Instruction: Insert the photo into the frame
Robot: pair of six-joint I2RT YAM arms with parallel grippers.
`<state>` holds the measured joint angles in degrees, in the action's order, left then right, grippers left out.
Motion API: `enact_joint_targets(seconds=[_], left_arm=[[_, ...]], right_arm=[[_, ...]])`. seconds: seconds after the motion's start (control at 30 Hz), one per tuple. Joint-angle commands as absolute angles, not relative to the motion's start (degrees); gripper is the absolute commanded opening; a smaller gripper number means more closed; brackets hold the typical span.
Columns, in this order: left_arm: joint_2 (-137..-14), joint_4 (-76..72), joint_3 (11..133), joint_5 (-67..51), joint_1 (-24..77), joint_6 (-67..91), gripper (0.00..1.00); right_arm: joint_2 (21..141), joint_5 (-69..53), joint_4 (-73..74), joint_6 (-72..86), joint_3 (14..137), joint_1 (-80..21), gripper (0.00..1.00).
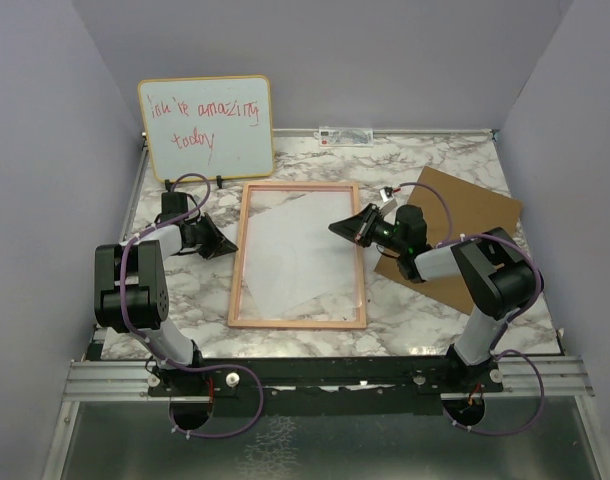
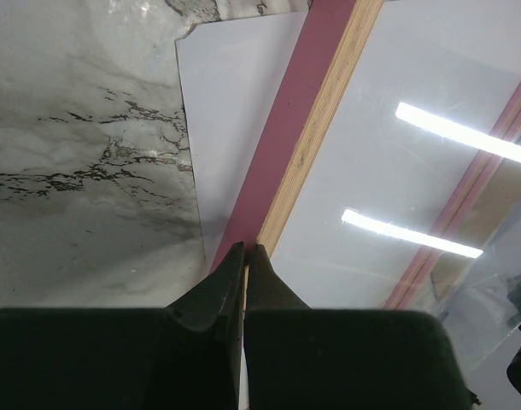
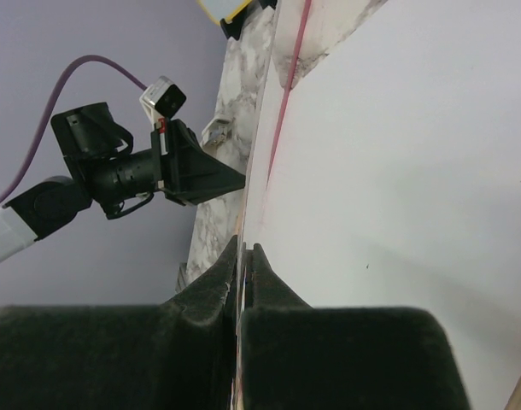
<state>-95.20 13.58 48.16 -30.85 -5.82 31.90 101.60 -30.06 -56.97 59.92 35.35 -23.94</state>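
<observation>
As I scan across the table (image 1: 425,165), the whiteboard (image 1: 205,125) with red handwriting stands propped behind the far left corner of the frame (image 1: 296,323). My left hand (image 1: 231,246) sits just left of the frame, pointing at its left rail. On that wrist camera its fingers (image 2: 209,290) are pressed together with nothing between them, and their tips are right at the rail's outer edge.

The frame lies flat on the table, its clear pane (image 2: 389,171) catching two strip-light reflections. The photo (image 1: 295,250) shows only its plain white side and lies skewed within the frame's opening. At the left it runs beneath the rail and sticks out onto the table just beside the frame. It lies under the pane.

My right hand (image 1: 335,227) is over the frame's right rail, toward the far end, pointing inward. Its fingers (image 3: 213,282) are closed to a sliver on a thin sheet edge, which I take to be the clear pane's right edge. Right of the frame, the brown backing board (image 1: 470,215) lies flat at an angle, partly under the right arm.
</observation>
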Motion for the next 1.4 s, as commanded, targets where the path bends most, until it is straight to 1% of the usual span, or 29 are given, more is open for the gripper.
enact_joint_targets(seconds=[0.0, 0.6, 0.63, 0.67, 0.77, 0.83, 0.87, 0.97, 1.0, 1.03, 1.07, 1.2, 1.27, 1.37], left_arm=[[-99.2, 17.0, 45.5, -25.4, -5.1, 30.1, 0.0], [-99.4, 17.0, 45.6, -25.5, -5.2, 30.1, 0.0], [-99.4, 17.0, 45.6, -25.6, -5.1, 30.1, 0.0], [-99.5, 17.0, 45.6, -25.6, -5.2, 30.1, 0.0], [-99.5, 17.0, 45.7, -25.6, -5.1, 30.1, 0.0], [-99.5, 17.0, 45.7, -25.6, -5.2, 30.1, 0.0], [-99.6, 17.0, 45.7, -25.6, -5.2, 30.1, 0.0], [-99.8, 17.0, 45.8, -25.6, -5.2, 30.1, 0.0], [-99.9, 17.0, 45.9, -25.6, -5.1, 30.1, 0.0], [-100.0, 17.0, 46.0, -25.6, -5.1, 30.1, 0.0], [-100.0, 17.0, 46.1, -25.6, -5.2, 30.1, 0.0], [-100.1, 17.0, 46.3, -25.6, -5.2, 30.1, 0.0], [-100.2, 17.0, 46.4, -25.5, -5.1, 30.1, 0.0], [-100.2, 17.1, 46.6, -25.4, -5.2, 30.1, 0.0]], right_arm=[[102.9, -31.3, -59.6, 59.0, 36.2, -24.3, 0.01], [106.4, -34.5, -57.9, 59.0, 39.1, -24.3, 0.02], [106.7, -35.1, -57.5, 59.2, 39.4, -24.3, 0.05], [107.1, -35.4, -57.1, 59.5, 39.7, -24.3, 0.11], [107.2, -36.4, -56.8, 60.0, 39.4, -24.3, 0.42], [106.9, -37.2, -55.8, 59.8, 39.3, -24.3, 0.55], [106.9, -37.9, -55.1, 59.6, 39.6, -24.3, 0.58], [107.5, -40.3, -54.1, 59.5, 40.5, -24.3, 0.61], [107.9, -41.2, -53.8, 59.6, 40.9, -24.3, 0.61], [108.3, -42.2, -53.4, 59.6, 41.4, -24.3, 0.58], [108.6, -42.9, -53.5, 59.7, 41.5, -24.3, 0.53], [109.9, -44.9, -56.1, 62.0, 41.7, -24.3, 0.25], [110.1, -45.2, -57.7, 63.2, 41.6, -24.3, 0.13], [109.8, -45.9, -59.1, 64.5, 42.1, -24.3, 0.02]])
